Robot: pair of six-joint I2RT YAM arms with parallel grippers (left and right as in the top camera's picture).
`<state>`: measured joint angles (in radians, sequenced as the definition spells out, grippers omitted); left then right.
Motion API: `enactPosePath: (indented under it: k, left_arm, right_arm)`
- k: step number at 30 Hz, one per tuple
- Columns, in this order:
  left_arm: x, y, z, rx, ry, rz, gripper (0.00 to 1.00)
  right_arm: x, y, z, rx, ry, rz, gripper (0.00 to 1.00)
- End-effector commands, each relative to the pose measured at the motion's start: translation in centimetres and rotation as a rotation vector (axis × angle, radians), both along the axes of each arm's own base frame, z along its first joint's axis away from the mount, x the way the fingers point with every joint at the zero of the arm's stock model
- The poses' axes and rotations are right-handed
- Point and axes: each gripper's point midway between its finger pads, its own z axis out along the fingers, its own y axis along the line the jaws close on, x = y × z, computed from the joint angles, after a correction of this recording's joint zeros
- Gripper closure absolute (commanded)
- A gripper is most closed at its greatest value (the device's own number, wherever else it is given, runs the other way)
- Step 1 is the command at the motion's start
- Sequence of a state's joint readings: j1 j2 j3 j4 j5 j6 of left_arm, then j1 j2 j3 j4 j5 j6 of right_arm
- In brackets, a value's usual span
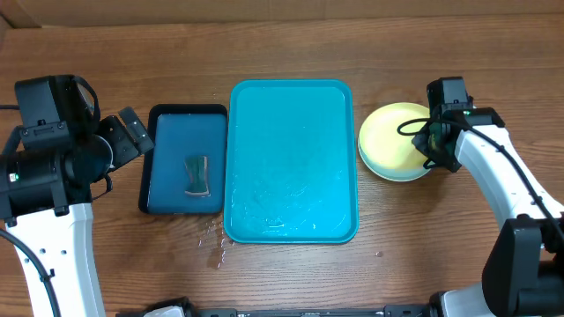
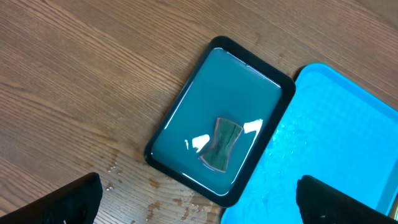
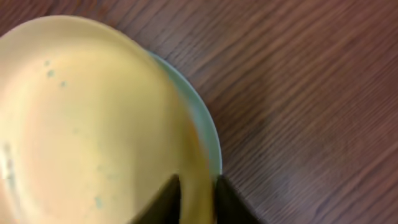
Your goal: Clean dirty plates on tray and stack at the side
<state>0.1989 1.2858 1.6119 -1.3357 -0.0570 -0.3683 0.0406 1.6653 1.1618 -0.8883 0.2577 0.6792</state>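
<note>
The plates sit in a stack (image 1: 394, 141) on the table right of the turquoise tray (image 1: 291, 85), which holds no plate and is wet. A yellow-green plate (image 3: 93, 112) lies on top, over a pale blue-green rim (image 3: 210, 134). My right gripper (image 1: 429, 141) is at the stack's right edge. Its fingers (image 3: 198, 180) stand a little apart, one either side of the top plate's rim, in a blurred view. My left gripper (image 1: 132, 136) hovers wide open left of the trays with nothing in it; both dark fingertips (image 2: 198, 186) show at the bottom corners.
A smaller dark-blue tray (image 1: 172, 132) with a black rim lies left of the turquoise tray (image 2: 348, 124), filled with water, a grey-green sponge (image 2: 222, 143) in it. Water drops (image 1: 214, 242) speckle the wood at its near corner.
</note>
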Motion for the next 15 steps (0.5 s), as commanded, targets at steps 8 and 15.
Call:
enactPosePath:
  k: [8, 15]
  left_arm:
    - [0.1, 0.2, 0.1, -0.009, -0.005, 0.022, 0.00]
    - [0.1, 0.2, 0.1, -0.009, -0.005, 0.022, 0.00]
  right_arm:
    - [1.0, 1.6, -0.2, 0.057, -0.036, 0.163, 0.00]
    - [1.3, 2.3, -0.2, 0.092, -0.052, 0.191, 0.00]
